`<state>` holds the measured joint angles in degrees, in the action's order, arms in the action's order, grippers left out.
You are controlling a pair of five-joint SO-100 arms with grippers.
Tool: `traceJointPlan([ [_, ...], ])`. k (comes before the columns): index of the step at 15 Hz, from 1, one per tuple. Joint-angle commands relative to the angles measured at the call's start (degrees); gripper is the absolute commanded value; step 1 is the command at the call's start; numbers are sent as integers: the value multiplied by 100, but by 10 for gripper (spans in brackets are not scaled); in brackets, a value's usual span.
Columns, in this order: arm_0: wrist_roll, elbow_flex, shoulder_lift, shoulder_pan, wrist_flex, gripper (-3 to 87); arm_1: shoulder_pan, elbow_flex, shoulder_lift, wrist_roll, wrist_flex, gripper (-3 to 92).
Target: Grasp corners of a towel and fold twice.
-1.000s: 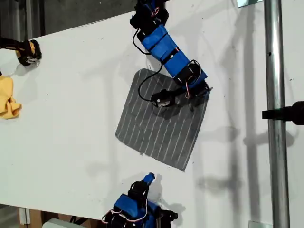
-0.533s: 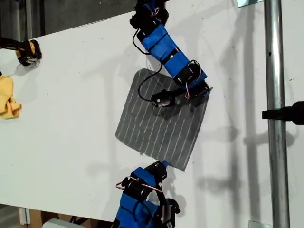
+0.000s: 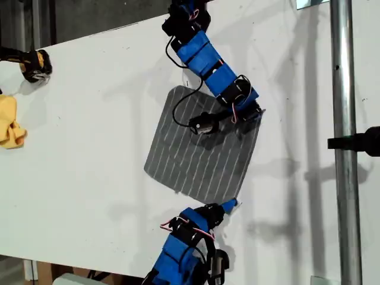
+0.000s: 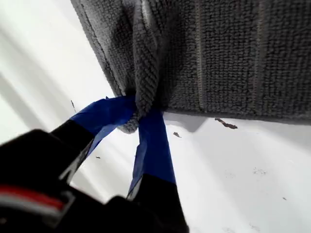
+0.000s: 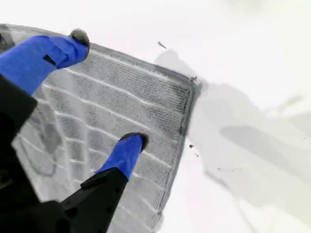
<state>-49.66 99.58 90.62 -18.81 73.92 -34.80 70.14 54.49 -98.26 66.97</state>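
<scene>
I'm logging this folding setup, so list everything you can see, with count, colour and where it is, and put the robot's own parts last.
towel: one, dark grey with thin white stripes, lying flat mid-table in the exterior view.
yellow cloth: one, crumpled at the exterior view's left edge.
black and yellow object: one, near the exterior view's upper left; too small to identify.
table: one, white.
metal pole: one, silver, upright at the exterior view's right, with a black clamp.
my first gripper: blue-taped jaws pinching a bunched towel corner, upper arm in the exterior view.
my second gripper: blue fingers spread open over a flat towel corner, lower arm in the exterior view.
</scene>
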Motion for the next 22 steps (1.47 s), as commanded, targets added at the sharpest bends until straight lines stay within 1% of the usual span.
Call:
traceJointPlan([
  [1, -149, 861, 79, -44, -1037, 319, 35, 0, 290, -9, 35, -2],
  [3, -281, 1336, -53, -9, -1547, 311, 0, -9, 290, -35, 26, -2],
  [4, -334, 1371, -229, -18, -1687, 311, -9, -9, 290, -44, 26, -2],
  [7, -422, 1371, -712, 18, -1951, 305, -35, -18, 290, -79, 0, -2],
  [10, -545, 1345, -1143, 149, -2162, 248, -79, -18, 299, -114, 0, -2],
  [11, -598, 1415, -1125, 202, -2188, 222, -97, -18, 299, -132, 0, -2],
  [12, -668, 1512, -1072, 246, -2215, 162, -105, -18, 299, -132, -26, -2],
  [13, -879, 1670, -932, 290, -2215, 38, -105, -18, 299, -141, -26, -2],
  [14, -1002, 1890, -624, 264, -2303, -13, -97, -18, 299, -141, -26, -2],
  [15, -1055, 1951, -290, 158, -2241, -10, -97, -18, 299, -141, -9, -2],
  [17, -1345, 1749, 79, 0, -1907, -10, -97, -9, 343, -141, 9, -2],
  [19, -1512, 809, 53, -413, -1072, -10, -123, -132, 598, -141, 264, -2],
  [22, -1547, -272, 9, -932, -475, -10, -290, -501, 800, -132, 501, -2],
])
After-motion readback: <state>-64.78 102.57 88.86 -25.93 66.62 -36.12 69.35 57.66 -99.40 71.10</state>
